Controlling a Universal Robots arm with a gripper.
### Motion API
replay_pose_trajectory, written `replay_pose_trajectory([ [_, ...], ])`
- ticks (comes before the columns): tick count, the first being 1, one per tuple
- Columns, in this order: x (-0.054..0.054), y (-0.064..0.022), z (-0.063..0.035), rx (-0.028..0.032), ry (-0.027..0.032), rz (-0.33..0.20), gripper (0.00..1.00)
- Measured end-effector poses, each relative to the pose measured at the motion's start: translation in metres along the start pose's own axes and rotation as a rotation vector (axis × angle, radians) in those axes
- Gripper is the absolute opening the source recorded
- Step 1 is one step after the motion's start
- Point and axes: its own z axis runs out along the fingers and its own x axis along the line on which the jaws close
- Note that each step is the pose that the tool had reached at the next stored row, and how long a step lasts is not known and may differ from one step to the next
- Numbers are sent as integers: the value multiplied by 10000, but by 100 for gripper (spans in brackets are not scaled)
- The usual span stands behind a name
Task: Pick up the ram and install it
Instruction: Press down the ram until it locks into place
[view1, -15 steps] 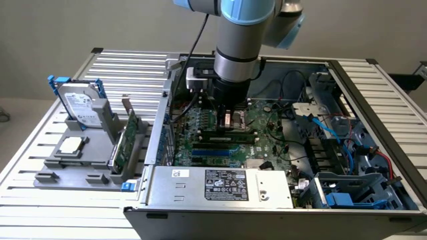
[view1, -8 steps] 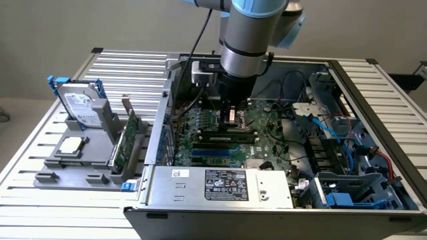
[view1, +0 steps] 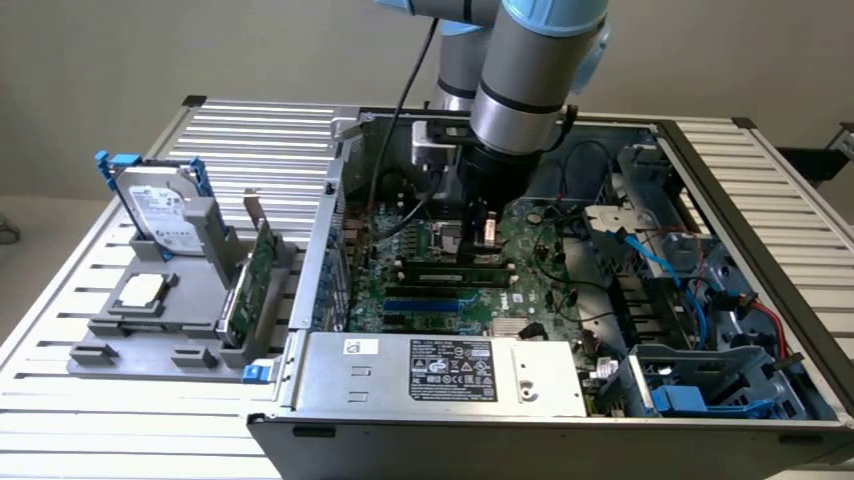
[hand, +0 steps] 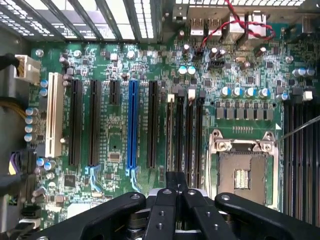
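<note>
In the exterior view my gripper (view1: 483, 240) hangs inside the open computer case, low over the motherboard's memory slots (view1: 454, 275). The ram (view1: 454, 266), a long narrow dark-green stick, lies along those slots directly under the fingertips. Whether the tips touch it I cannot tell. In the wrist view the gripper (hand: 177, 186) has its two black fingers pressed together, with nothing visible between them. It sits at one end of the row of black memory slots (hand: 185, 135), beside the bare CPU socket (hand: 244, 167).
The case walls (view1: 320, 250) and the power supply (view1: 447, 370) hem in the board. Blue and red cables (view1: 667, 270) run on the exterior view's right. Outside the case, a grey rack (view1: 147, 330) holds a hard drive (view1: 160, 210), a wider green expansion card (view1: 254, 285) and a processor (view1: 140, 290).
</note>
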Motion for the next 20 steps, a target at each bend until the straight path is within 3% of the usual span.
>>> replay_pose_trajectory([
  [2, 0, -16, -2, 19, 0, 0, 11],
  [4, 0, -28, -3, 80, 12, 4, 11],
  [9, 0, -43, 12, 445, 120, 19, 11],
  [11, 0, -45, 27, 532, 158, 24, 11],
  [15, 0, -49, 53, 584, 176, 26, 11],
  [20, 0, -51, 77, 588, 176, 27, 11],
])
